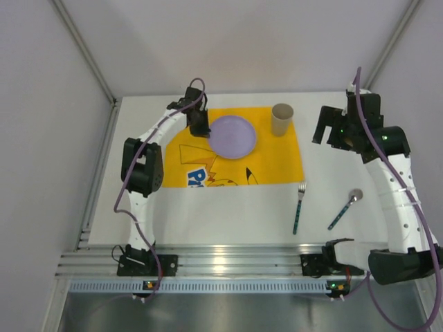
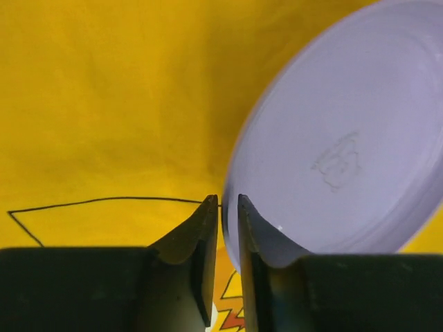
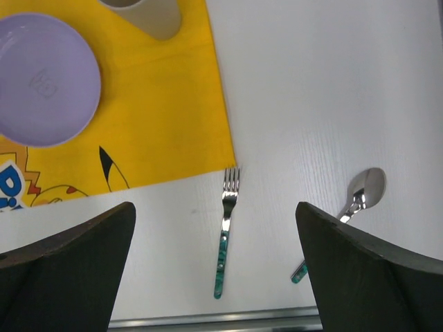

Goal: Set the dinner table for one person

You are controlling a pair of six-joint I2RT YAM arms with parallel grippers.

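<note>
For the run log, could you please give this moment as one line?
left hand: shut on plate | right hand: open | cup: on yellow cloth | fork, spoon: on dinner table

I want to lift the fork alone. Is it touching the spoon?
Apart. The top view shows bare white table between the fork and the spoon.

Tabletop (image 1: 228,207): large, flat, matte white, rectangular; lies level, walled by pale grey panels (image 1: 242,41) at back and sides, ribbed aluminium rail (image 1: 228,257) along its near edge.
</note>
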